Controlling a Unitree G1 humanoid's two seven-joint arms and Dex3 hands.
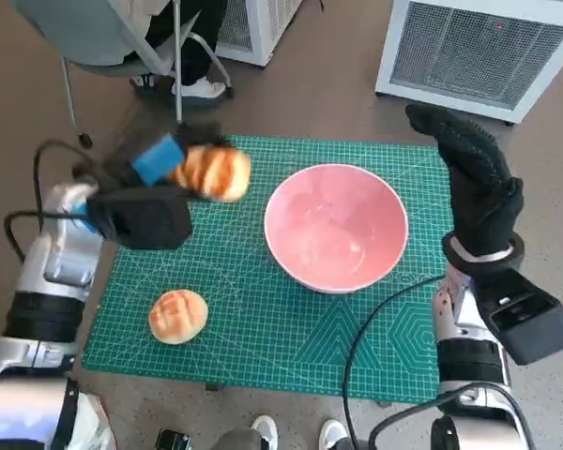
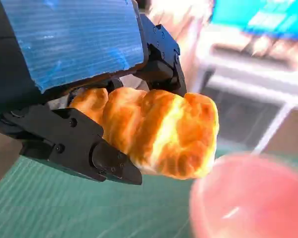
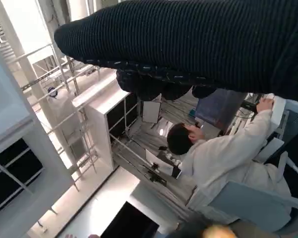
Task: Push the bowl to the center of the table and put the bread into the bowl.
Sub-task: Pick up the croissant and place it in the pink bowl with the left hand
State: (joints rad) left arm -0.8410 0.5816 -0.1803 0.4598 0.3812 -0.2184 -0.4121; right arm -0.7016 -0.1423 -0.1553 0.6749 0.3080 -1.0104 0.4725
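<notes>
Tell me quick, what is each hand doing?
Left hand: holding a bread roll above the mat.
Right hand: open, holding nothing.

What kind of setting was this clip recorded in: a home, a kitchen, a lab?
Most likely a lab or office workroom, not a kitchen. The pink bowl sits on a green gridded cutting mat, white vented equipment cabinets stand on the floor, and a person in a white coat works at a desk.

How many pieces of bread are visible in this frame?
2: a golden ridged bread loaf held in the left hand above the mat, and a round scored bun lying on the green cutting mat.
</notes>
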